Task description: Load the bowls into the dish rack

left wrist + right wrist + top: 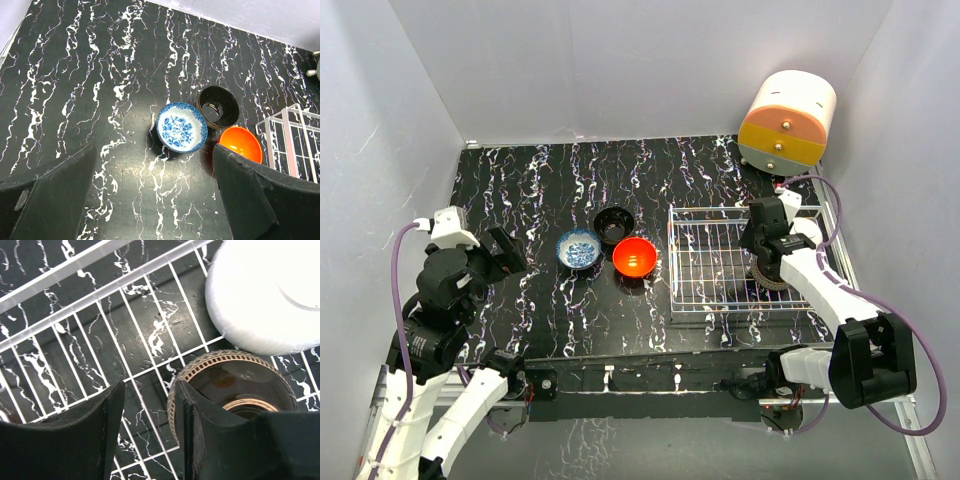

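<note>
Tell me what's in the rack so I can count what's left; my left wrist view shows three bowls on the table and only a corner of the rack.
Observer: Two bowls sit in the dish rack: a white bowl and a tan-gold bowl, next to each other.
Operator: Is the right gripper holding one?
Observer: No, the right gripper is part open, the tan-gold bowl's edge just inside its gap, one finger over the bowl.
Operator: Which way up?
Observer: The tan-gold bowl lies bottom up, foot ring showing.
</note>
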Available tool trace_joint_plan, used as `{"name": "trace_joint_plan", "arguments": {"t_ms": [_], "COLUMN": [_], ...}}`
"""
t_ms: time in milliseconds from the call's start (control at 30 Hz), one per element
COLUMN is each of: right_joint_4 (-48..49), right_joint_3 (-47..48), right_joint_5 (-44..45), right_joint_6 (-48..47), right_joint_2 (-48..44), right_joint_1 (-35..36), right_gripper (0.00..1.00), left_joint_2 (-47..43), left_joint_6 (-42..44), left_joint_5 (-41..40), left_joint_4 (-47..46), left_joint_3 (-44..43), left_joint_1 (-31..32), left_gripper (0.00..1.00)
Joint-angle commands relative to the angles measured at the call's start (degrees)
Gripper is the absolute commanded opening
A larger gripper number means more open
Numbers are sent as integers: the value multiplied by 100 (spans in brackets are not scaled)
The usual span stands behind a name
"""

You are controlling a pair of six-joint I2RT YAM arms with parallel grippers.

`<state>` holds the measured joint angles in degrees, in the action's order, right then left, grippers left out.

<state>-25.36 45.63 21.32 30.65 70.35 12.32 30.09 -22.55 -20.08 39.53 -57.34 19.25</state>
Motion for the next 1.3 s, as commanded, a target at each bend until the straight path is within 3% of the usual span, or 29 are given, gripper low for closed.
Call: {"name": "trace_joint_plan", "arguments": {"t_ms": [0,267,533,1033,1267], "right_joint_4": [212,-326,-513,-731,-432], "right_joint_3": [-101,-424,-766,-139,474], "right_joint_5": [241,402,-83,706,-1077], "right_joint_6": [45,202,272,-14,-603], "right_joint_2": [-96,-705,-923,-1178,-1540], "right_joint_1": [-170,-398,-912,-1086,-845], "right_gripper": [46,44,44,45,48], "left_joint_2": [-47,-73,-276,-418,-381], "left_joint_6": [48,32,52,168,117], "left_joint_5": [12,107,144,115,57], "left_joint_4": [32,-17,29,91,144], "left_joint_3": [-85,-18,109,-5,-41], "left_joint_1": [18,18,20,18,20], "left_gripper": [97,97,97,97,97]}}
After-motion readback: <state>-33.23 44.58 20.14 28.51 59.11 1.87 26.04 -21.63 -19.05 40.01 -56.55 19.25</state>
